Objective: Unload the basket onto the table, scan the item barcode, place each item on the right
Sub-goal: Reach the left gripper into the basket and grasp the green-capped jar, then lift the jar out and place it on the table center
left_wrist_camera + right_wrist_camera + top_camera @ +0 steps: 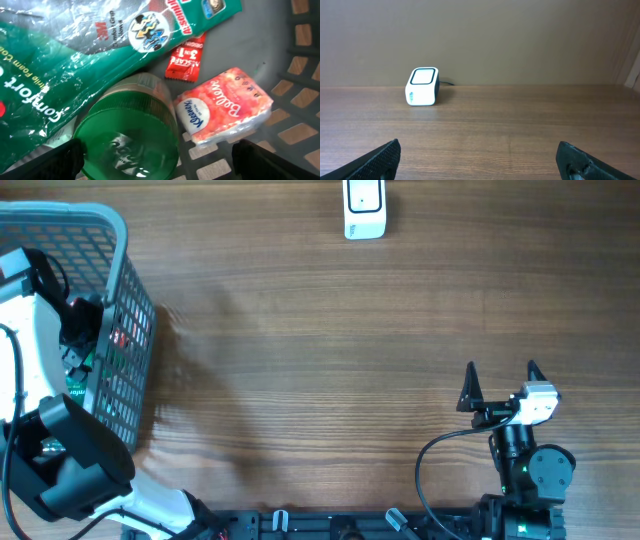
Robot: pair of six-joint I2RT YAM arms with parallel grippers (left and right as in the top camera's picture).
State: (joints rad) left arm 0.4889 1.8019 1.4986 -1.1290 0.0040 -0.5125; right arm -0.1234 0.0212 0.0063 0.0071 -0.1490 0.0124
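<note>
Left hand [157, 162] is hanging wide open inside the basket [120, 240], gripping nothing, over a green-lidded jar [127, 135]. A Kleenex tissue pack [225, 107] is lying just beside the jar. Right hand [501, 375] is gaping empty above the bench [300, 330], facing the barcode scanner [364, 208].

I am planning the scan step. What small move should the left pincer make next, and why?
Probably lower the open left pincer over the clear jar with the round green lid and close. The jar lies between its fingers in the grey basket, nothing is held, and the white box-shaped scanner stands across the table.
</note>
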